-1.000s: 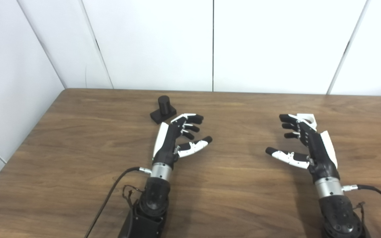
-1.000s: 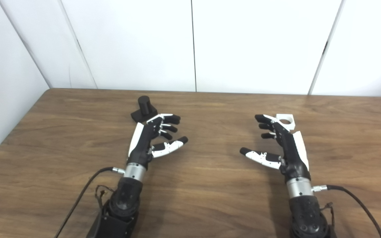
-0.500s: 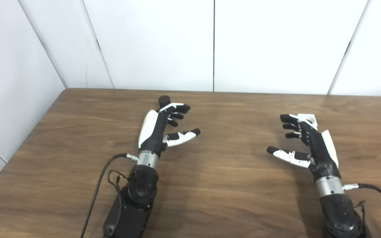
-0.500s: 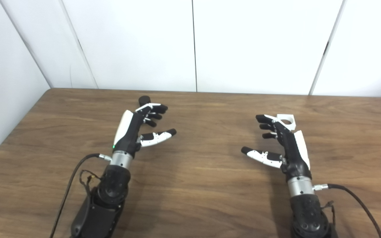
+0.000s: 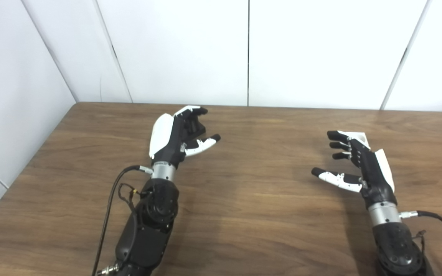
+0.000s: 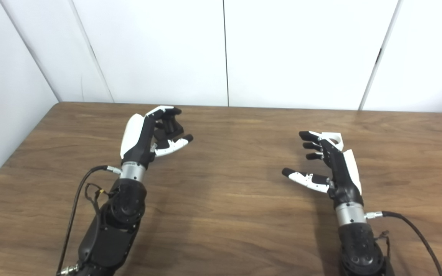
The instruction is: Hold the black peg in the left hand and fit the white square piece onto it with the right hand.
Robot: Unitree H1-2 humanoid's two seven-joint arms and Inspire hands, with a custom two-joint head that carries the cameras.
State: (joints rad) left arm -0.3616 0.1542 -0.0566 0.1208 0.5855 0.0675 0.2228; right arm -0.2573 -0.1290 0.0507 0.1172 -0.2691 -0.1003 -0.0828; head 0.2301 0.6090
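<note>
- Left hand (image 6: pixel 150 132): extended to the far left part of the counter (image 5: pixel 244 214), back of the hand turned outward to the left.
- Left fingers (image 6: pixel 169 112): curled over the black peg (image 6: pixel 170 123), with the thumb reaching below it. The peg stands inside this curl. Whether the fingers actually press on the peg cannot be told from either view.
- Black peg: located at the far left of the counter, near the back edge, largely hidden by the left hand in the left eye view. Only part of its dark cylinder shows in the right eye view.
- Right hand (image 5: pixel 359 165): positioned over the right part of the counter, palm turned inward to the left.
- Right fingers (image 5: pixel 336 145): spread apart and slightly bent, thumb extended to the left, holding nothing.
- White square piece (image 6: pixel 333 138): lies on the counter just behind the right fingers, partly hidden by them. Its round hole faces upward.
- Both hands are well apart from each other.
- A cable (image 5: pixel 109 214) runs along the left forearm.
</note>
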